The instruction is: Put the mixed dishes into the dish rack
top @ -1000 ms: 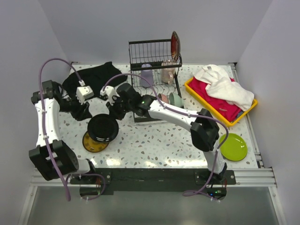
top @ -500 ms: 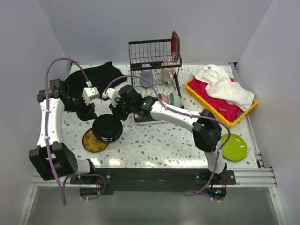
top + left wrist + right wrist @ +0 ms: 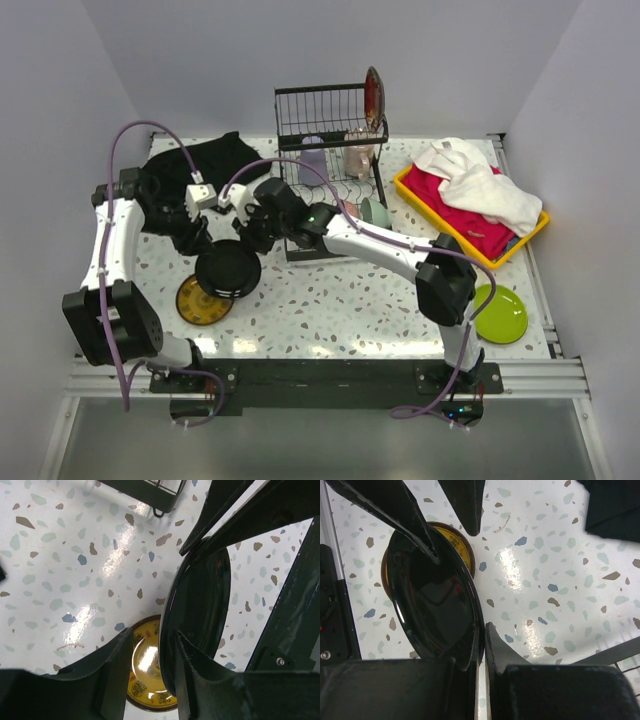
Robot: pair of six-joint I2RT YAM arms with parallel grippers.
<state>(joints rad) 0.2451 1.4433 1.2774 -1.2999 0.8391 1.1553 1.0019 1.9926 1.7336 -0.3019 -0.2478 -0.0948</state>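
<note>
A glossy black plate (image 3: pixel 228 270) hangs tilted above the table, left of the black wire dish rack (image 3: pixel 330 130). My right gripper (image 3: pixel 243 240) is shut on its rim, seen in the right wrist view (image 3: pixel 479 645) with the plate (image 3: pixel 430 605) between the fingers. My left gripper (image 3: pixel 205 243) is open and straddles the opposite rim (image 3: pixel 152 636); one finger touches the plate (image 3: pixel 200 620), the other stands apart. A yellow patterned plate with a dark brown rim (image 3: pixel 200 302) sits on the table under the plate. A lime green plate (image 3: pixel 497 313) lies at the front right.
The rack holds a lavender mug (image 3: pixel 313 160), a pinkish mug (image 3: pixel 358 152), a red dish on edge (image 3: pixel 374 95) and bowls (image 3: pixel 365 212) in the lower grid. A black cloth (image 3: pixel 195 160) lies at the back left. A yellow tray (image 3: pixel 405 185) of cloths stands at the right.
The black plate has shifted slightly right, toward the rack. My left arm has swung right and farther back, keeping its gripper at the plate's rim. My right gripper has kept its hold.
</note>
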